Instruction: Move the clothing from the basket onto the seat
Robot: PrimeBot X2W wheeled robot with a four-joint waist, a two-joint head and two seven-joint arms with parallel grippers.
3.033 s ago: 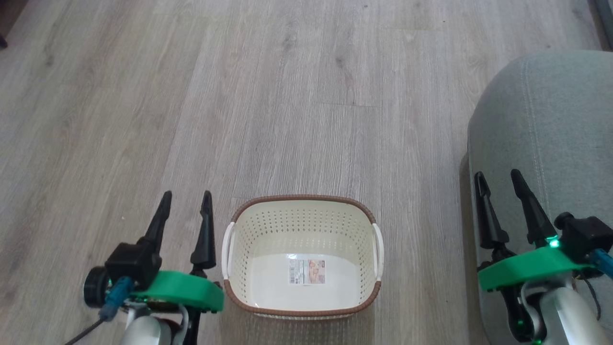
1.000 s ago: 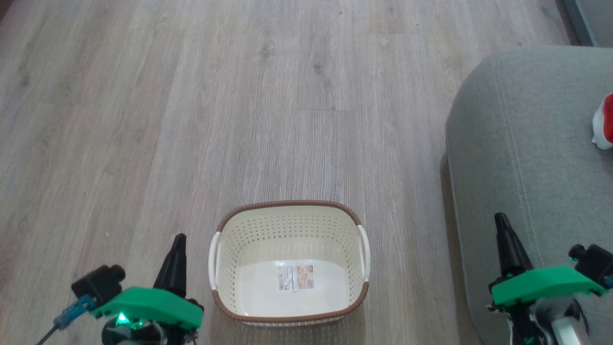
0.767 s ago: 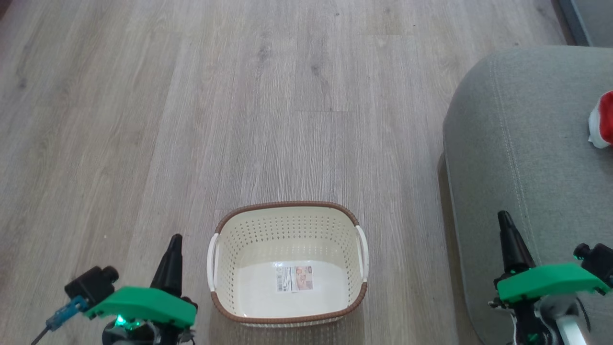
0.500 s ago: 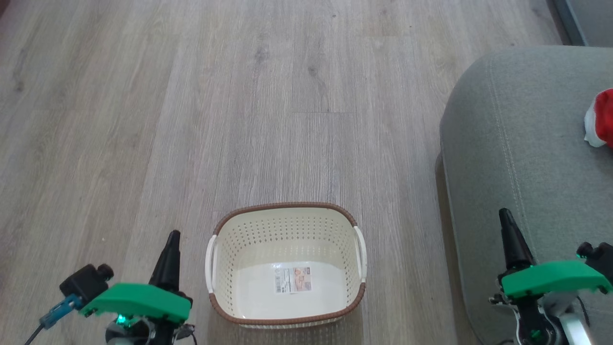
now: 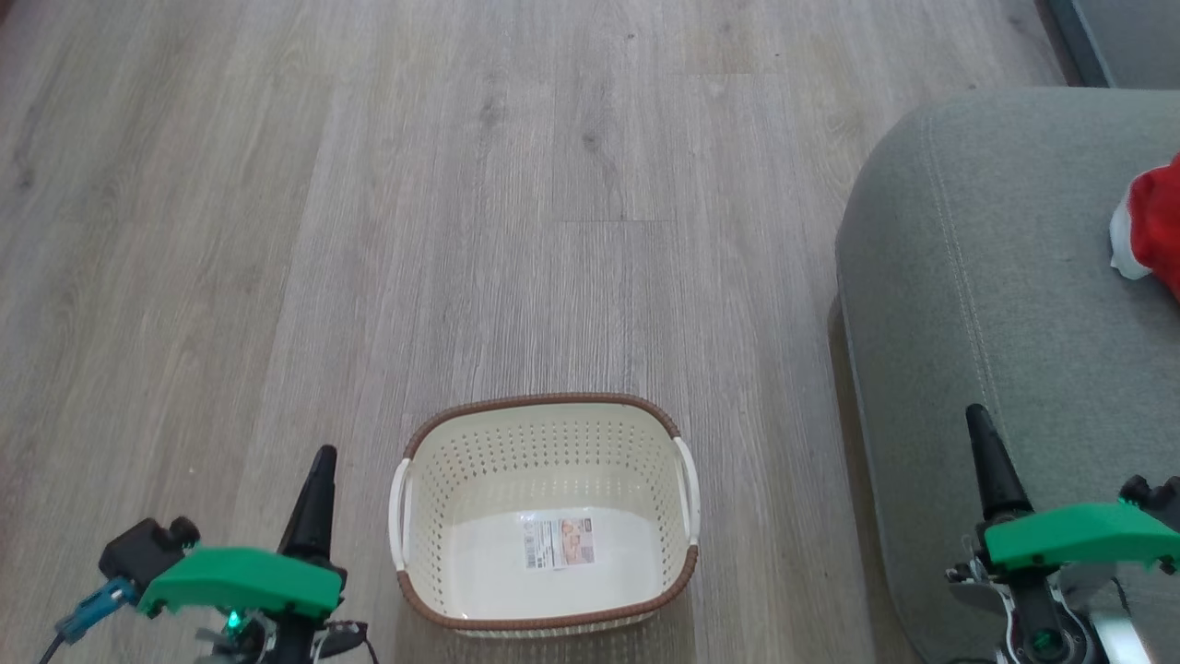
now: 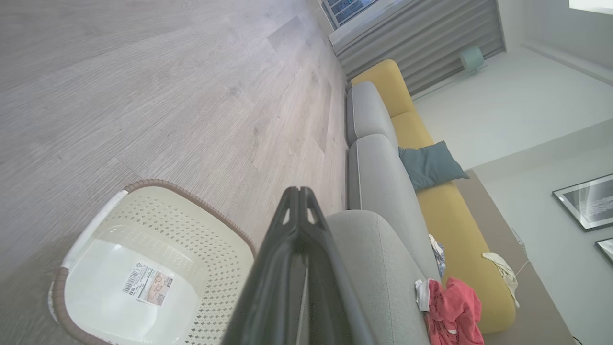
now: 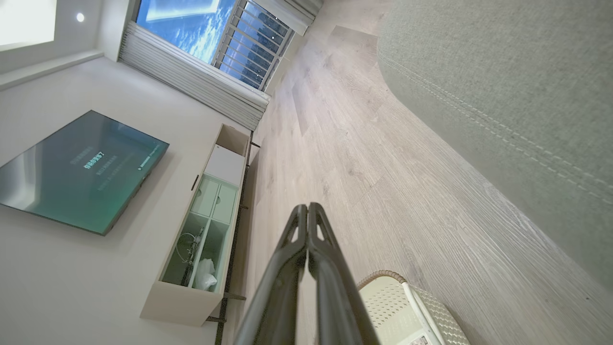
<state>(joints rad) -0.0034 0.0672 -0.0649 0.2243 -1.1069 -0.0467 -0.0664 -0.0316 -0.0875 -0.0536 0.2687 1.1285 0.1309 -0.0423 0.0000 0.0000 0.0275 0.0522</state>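
Black fingers pressed together, the left hand (image 5: 318, 466) holds nothing beside the cream perforated plastic basket (image 5: 544, 403), which is bare but for a paper label (image 5: 558, 541) whose print is too small to read. Rightwards, the right hand (image 5: 977, 424), equally closed and empty, hangs over the grey-green upholstered seat (image 5: 959, 277), where the red-and-white fabric clothing (image 5: 1150, 231) lies. The transfer looks still to be done, so the next move probably calls for a grasp.

Red clothing (image 5: 1154, 224) seemingly heaped on seat (image 5: 1000, 304); basket (image 5: 544, 402) upright.

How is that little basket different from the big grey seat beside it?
The basket is cream plastic with holes; the seat is grey-green fabric. The basket is far smaller than the seat. The basket holds just a paper label; the seat carries red clothing. Both have rounded corners.
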